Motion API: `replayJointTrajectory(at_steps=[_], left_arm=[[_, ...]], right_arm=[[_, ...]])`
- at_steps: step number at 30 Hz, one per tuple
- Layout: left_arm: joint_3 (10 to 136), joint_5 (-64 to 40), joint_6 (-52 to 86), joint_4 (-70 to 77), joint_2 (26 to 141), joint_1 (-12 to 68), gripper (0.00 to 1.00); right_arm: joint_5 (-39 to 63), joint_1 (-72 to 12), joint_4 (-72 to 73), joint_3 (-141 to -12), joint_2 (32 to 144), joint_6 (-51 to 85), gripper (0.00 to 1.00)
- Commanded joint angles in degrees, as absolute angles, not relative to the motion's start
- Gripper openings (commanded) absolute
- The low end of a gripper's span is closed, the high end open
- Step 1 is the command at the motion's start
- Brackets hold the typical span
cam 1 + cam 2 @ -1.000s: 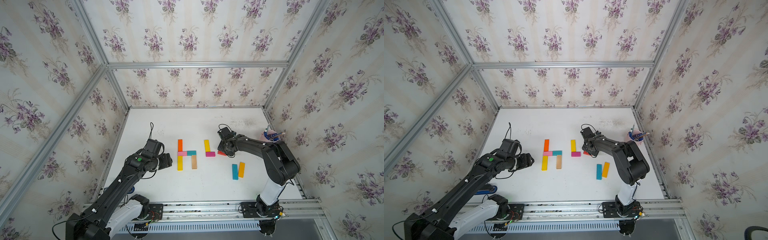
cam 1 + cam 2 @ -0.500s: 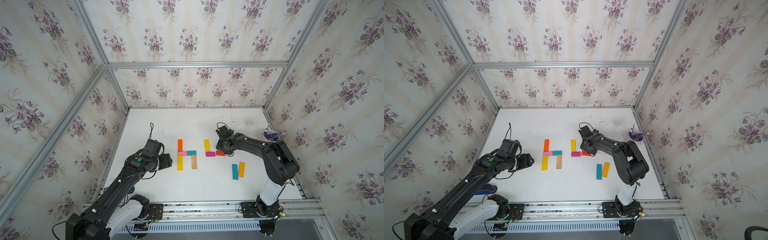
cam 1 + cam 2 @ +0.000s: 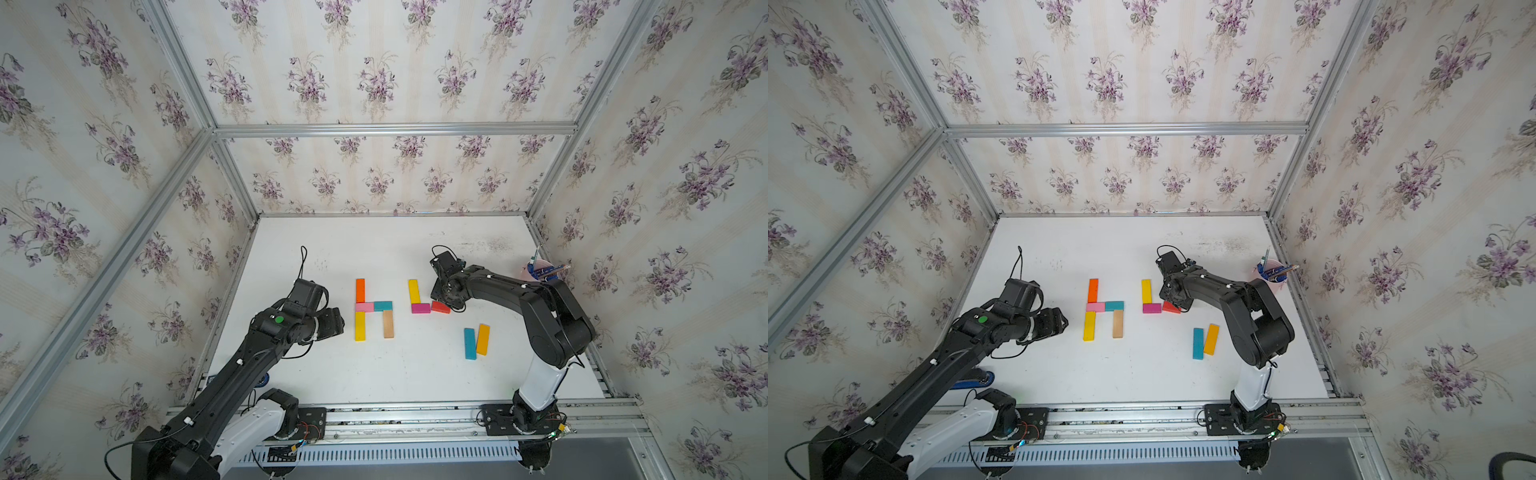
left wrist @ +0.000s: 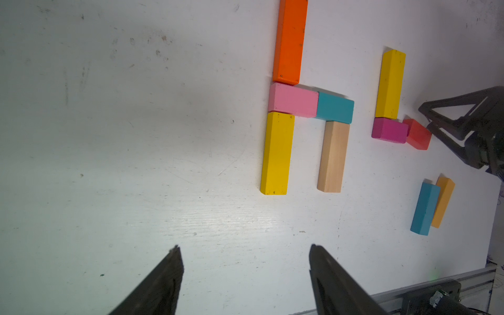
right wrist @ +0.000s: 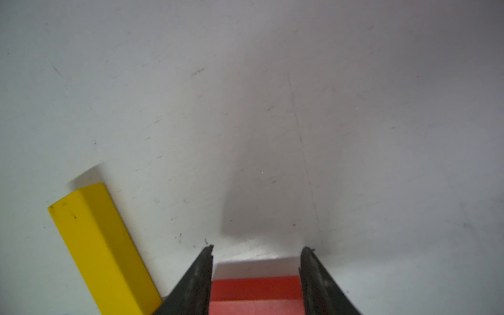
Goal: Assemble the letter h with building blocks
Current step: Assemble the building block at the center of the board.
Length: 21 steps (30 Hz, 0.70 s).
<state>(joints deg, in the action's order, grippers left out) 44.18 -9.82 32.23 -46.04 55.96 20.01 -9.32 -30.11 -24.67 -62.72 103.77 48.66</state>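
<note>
An h of building blocks lies mid-table: orange (image 3: 360, 290), pink (image 3: 365, 307), teal (image 3: 382, 306), yellow (image 3: 360, 326) and tan (image 3: 388, 324). To its right a second yellow bar (image 3: 413, 291) stands over a magenta block (image 3: 420, 308). My right gripper (image 5: 257, 248) is shut on a red block (image 5: 256, 289), which sits askew with a corner against the magenta block (image 4: 390, 131). In a top view the right gripper (image 3: 438, 302) is over the red block (image 3: 440, 307). My left gripper (image 4: 244, 246) is open with nothing in it, left of the h.
A blue bar (image 3: 469, 343) and an amber bar (image 3: 482, 339) lie side by side in front of the right arm. A pale pink cup with pens (image 3: 536, 270) stands at the right wall. Metal rails run along the table's front edge.
My right gripper has shifted slightly left with the red block, bringing it up to the magenta block. The left arm has stayed still.
</note>
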Motion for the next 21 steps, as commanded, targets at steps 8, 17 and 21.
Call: replayJointTrajectory(at_steps=[8, 17, 21], left_arm=[[44.39, -9.76, 31.96, -44.71, 55.92, 19.95, 0.75], [45.13, -9.67, 31.64, -44.91, 56.34, 19.95, 0.75], [45.18, -9.75, 31.81, -44.66, 56.6, 19.95, 0.75]], right_arm=[[-10.31, -30.15, -26.62, -64.51, 105.63, 46.7, 0.53], [-14.83, -30.23, -31.5, -66.42, 106.69, 43.19, 0.54], [-12.53, -30.36, -31.12, -66.28, 106.79, 42.11, 0.55]])
